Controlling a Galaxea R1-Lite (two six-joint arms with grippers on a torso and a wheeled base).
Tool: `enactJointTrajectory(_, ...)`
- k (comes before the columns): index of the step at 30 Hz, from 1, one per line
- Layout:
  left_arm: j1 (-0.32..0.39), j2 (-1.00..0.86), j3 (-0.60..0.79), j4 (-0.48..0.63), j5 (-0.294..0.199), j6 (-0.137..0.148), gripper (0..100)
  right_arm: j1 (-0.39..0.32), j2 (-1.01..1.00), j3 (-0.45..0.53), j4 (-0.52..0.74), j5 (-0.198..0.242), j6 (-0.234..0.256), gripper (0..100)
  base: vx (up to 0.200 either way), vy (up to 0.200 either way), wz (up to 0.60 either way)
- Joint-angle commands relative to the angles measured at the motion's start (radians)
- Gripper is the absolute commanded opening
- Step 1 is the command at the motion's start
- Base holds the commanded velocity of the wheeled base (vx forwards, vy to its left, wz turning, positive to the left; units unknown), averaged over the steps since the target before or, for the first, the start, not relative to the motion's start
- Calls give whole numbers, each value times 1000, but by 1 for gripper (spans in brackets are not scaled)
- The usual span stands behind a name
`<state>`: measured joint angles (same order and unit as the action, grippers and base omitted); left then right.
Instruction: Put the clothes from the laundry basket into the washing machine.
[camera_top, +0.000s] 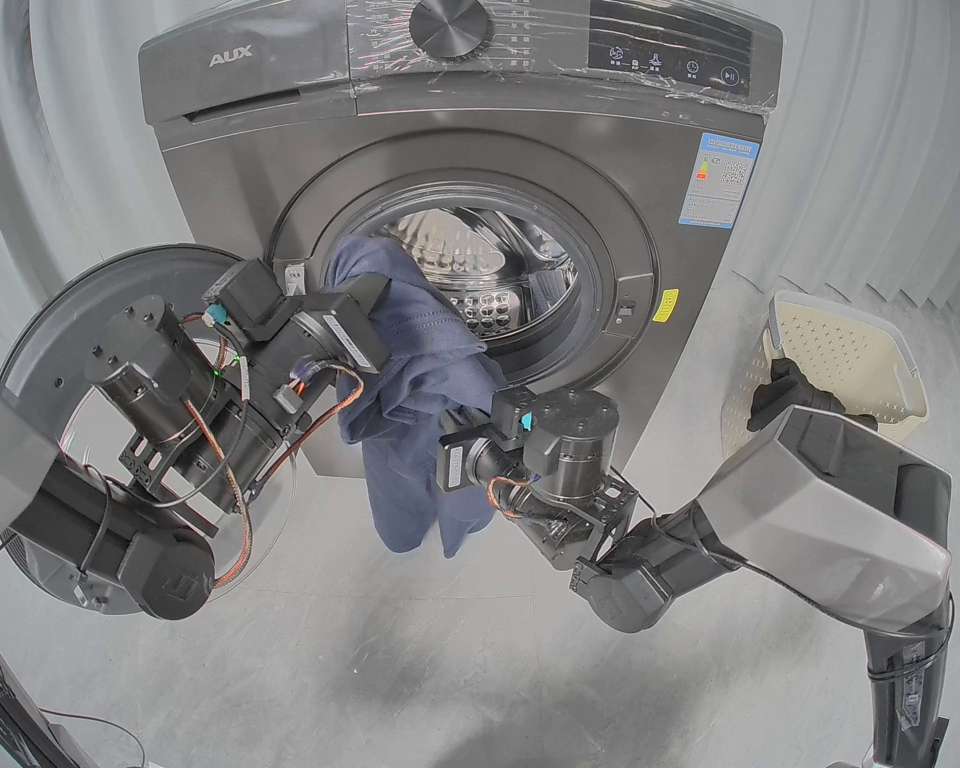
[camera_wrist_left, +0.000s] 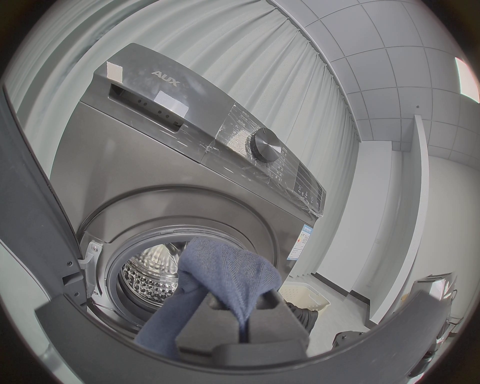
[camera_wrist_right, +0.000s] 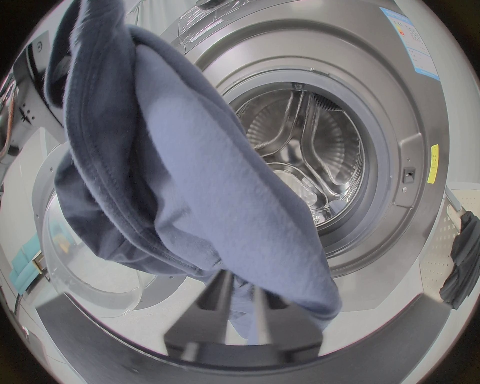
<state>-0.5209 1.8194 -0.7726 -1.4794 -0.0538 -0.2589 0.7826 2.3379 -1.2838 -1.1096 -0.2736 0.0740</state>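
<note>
Head view, left to right. The round door (camera_top: 60, 330) of the washing machine (camera_top: 250, 170) stood swung fully open. Beside it the left gripper (camera_top: 375, 290) was raised to the left rim of the drum (camera_top: 470, 260) opening, its jaws clamped on the top fold of a blue garment (camera_top: 420, 400); the left wrist view showed the cloth pinched between the pads (camera_wrist_left: 270, 305). The garment hung outside the machine, in front of the left part of the opening, with its long axis close to vertical and its loose end trailing below both grippers. Lower down, the right gripper (camera_top: 455, 440) met the garment about midway along its length, and the right wrist view showed its fingers (camera_wrist_right: 217, 300) drawn nearly together on a fold of the cloth. The drum lay behind the garment and to its right; the left gripper was judged the nearer to the opening, so the upper end would probably enter first. At far right stood the laundry basket (camera_top: 850, 350), well apart from the machine, with a dark garment (camera_top: 790, 395) draped over its near rim.

Count: one machine, one door, one blue garment, two grippers, one basket, one dark garment.
</note>
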Motion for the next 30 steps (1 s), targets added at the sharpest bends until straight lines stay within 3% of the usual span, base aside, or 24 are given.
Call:
enactJointTrajectory(1, -1, -3, -2, -1, 0, 0, 0, 15, 11, 4, -7, 16, 1, 100, 0, 0, 0)
enactJointTrajectory(13, -1, 1, -2, -1, 2, 0, 0, 112, -20, 11, -33, 27, -5, 100, 0, 0, 0)
enactJointTrajectory(30, -1, 5, -1, -1, 2, 0, 0, 18, -25, -120, -15, -7, -2, 100, 0, 0, 0)
